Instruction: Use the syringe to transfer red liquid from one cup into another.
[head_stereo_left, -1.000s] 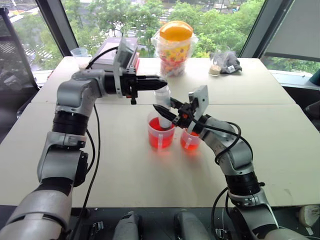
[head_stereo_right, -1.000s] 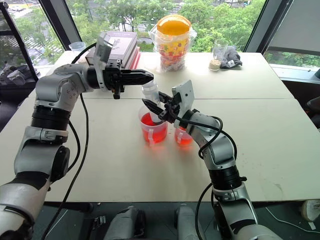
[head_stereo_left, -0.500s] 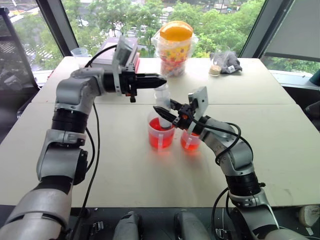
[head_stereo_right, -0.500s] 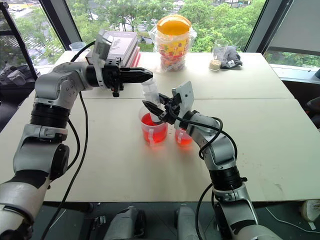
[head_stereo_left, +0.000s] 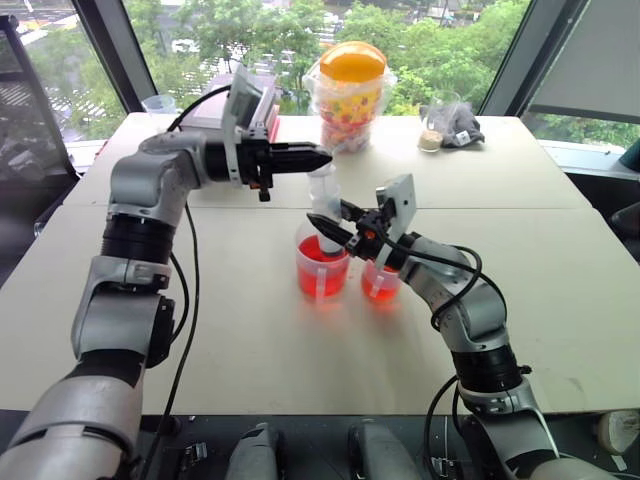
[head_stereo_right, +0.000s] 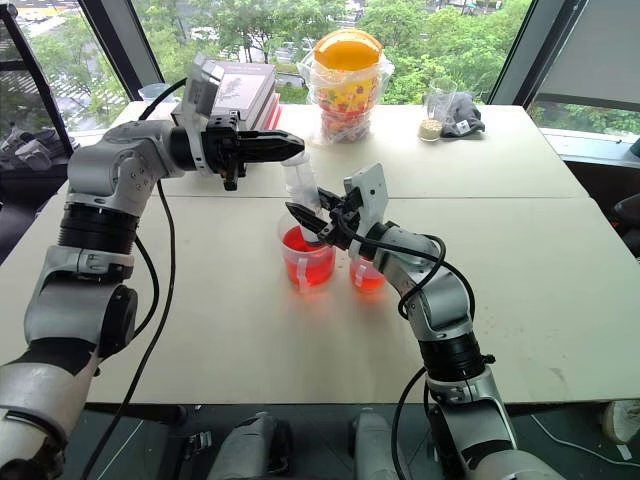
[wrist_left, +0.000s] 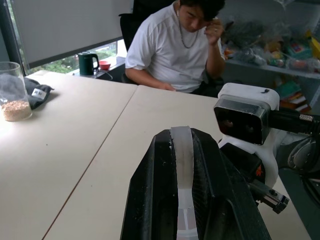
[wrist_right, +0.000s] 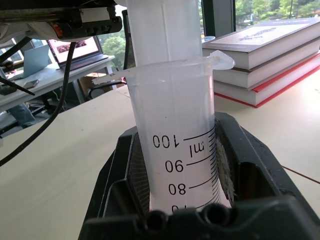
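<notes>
Right claw (head_stereo_left: 330, 226) is clamped on the syringe (wrist_right: 172, 125) barrel, fingers (wrist_right: 250, 165) on either side of the printed scale near the top marks, just under the barrel flange. Syringe stands close to upright with its lower end down inside the larger cup (head_stereo_left: 322, 265); tip itself is hidden by the claw and cup wall. Left claw (head_stereo_left: 318, 156) is level, pointing toward the robot's right, pinched on the plunger top (wrist_left: 183, 165) of the syringe — the pale flat piece sits squeezed between its two black fingers (wrist_left: 150, 200). The plunger stands drawn up out of the barrel, a white shaft (head_stereo_right: 297, 180) visible between the two claws.

Larger cup holds red liquid (head_stereo_left: 320, 275) in its lower part, white tab on the side facing the robot. Smaller cup (head_stereo_left: 380, 282) sits just beside it on the robot's right, also showing red, partly under the right wrist. Both on the table (head_stereo_left: 250, 330), roughly centre.

Further back on the table: bagged container with an orange lid (head_stereo_left: 350, 95), stack of books (head_stereo_right: 240, 90) behind the left arm, clear cup with beige contents (head_stereo_left: 432, 128) next to a dark cloth (head_stereo_left: 462, 125), another clear cup (head_stereo_left: 160, 110) at the far left corner. Person in a white shirt (wrist_left: 175, 50) is seated at the table's far end in the left wrist view.
</notes>
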